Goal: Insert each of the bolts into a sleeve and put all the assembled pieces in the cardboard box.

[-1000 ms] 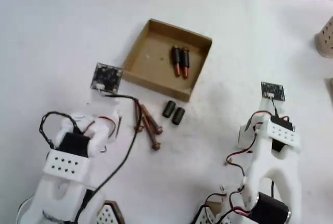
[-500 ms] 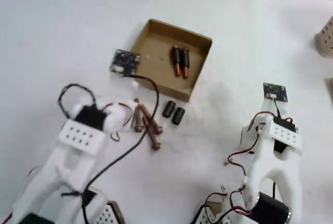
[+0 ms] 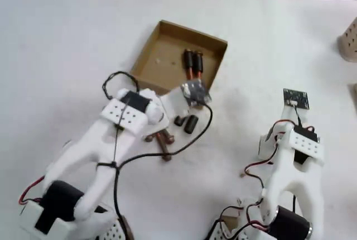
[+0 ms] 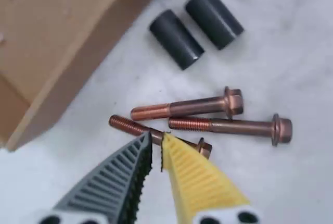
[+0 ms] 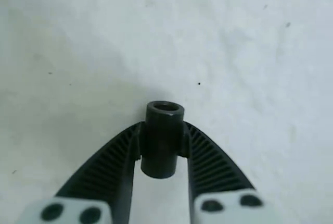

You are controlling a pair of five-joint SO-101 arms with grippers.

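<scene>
Two assembled pieces (image 3: 193,64) lie side by side in the cardboard box (image 3: 159,56), toward its right side. By my reading you have three more to build. Three bolts (image 4: 182,107) lie on the table (image 3: 67,39) just near of the box, with two loose sleeves (image 4: 176,39) beside them. Your left hand (image 4: 156,143) hangs over one bolt, fingers pressed nearly together and pinching nothing that I can see. Your right hand (image 5: 162,140), well to the right, pinches the third sleeve (image 5: 164,114).

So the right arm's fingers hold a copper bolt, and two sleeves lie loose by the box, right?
Not quite: the right fingers hold a black sleeve, as the right wrist view shows. Two sleeves do lie loose by the box.
</scene>
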